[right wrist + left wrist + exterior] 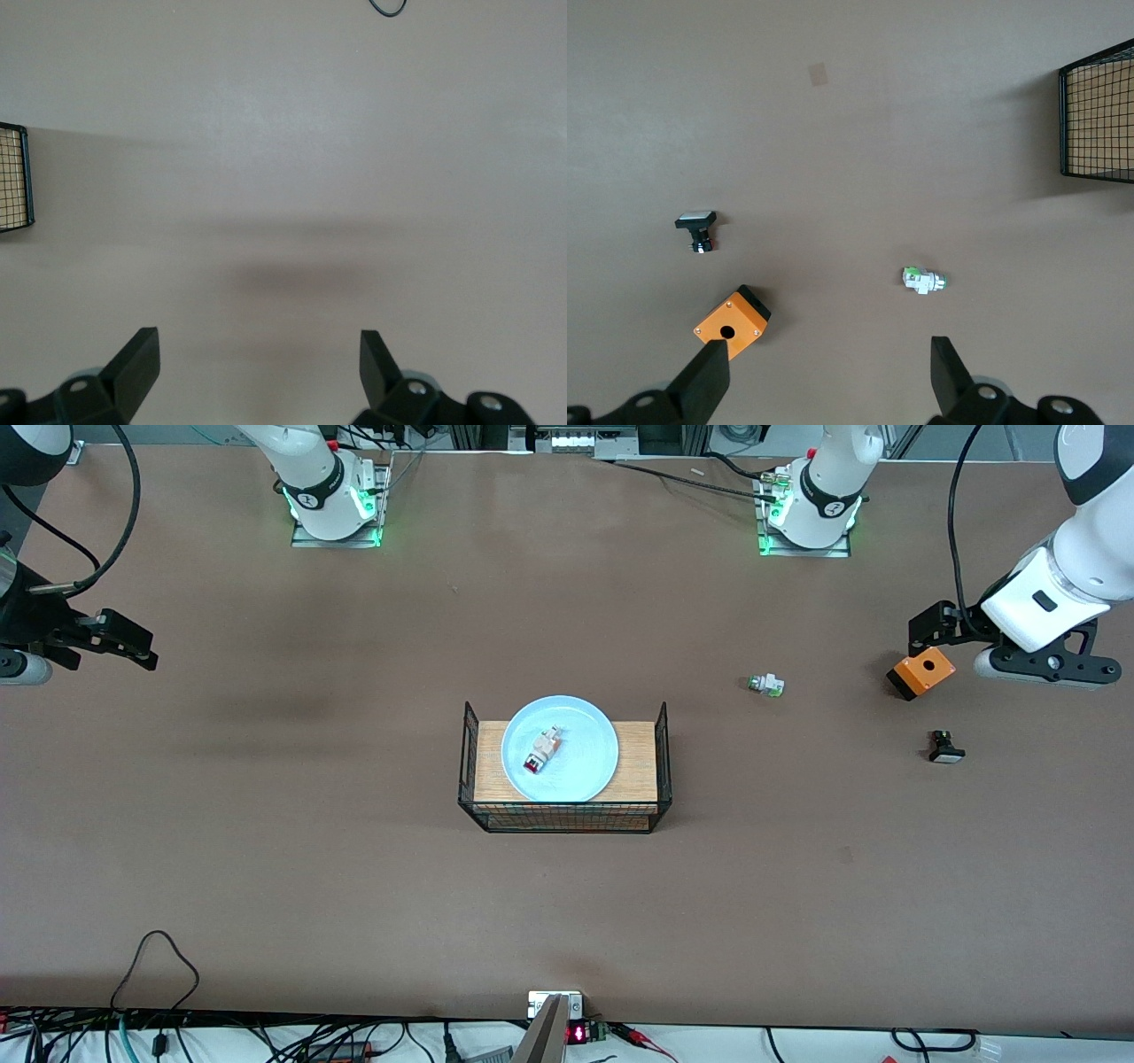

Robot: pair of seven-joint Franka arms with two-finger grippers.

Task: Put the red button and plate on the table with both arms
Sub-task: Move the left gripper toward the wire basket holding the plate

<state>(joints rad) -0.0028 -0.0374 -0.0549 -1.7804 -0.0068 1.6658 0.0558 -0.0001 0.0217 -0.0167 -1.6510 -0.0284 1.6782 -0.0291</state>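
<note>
The light blue plate (595, 724) lies in the black wire tray (563, 816) at the middle of the brown table (354, 886). The red button (541, 753) lies on the plate, its red cap toward the front camera. My left gripper (926, 635) (828, 367) is open and empty, up over the table at the left arm's end, beside an orange box. My right gripper (133, 647) (257, 359) is open and empty over bare table at the right arm's end. Neither wrist view shows the plate or the red button.
An orange box (923, 673) (731, 324), a black switch with a white cap (945, 747) (698, 228) and a green-tipped white switch (765, 685) (922, 280) lie toward the left arm's end. The tray's corner shows in both wrist views (1099, 124) (11, 177).
</note>
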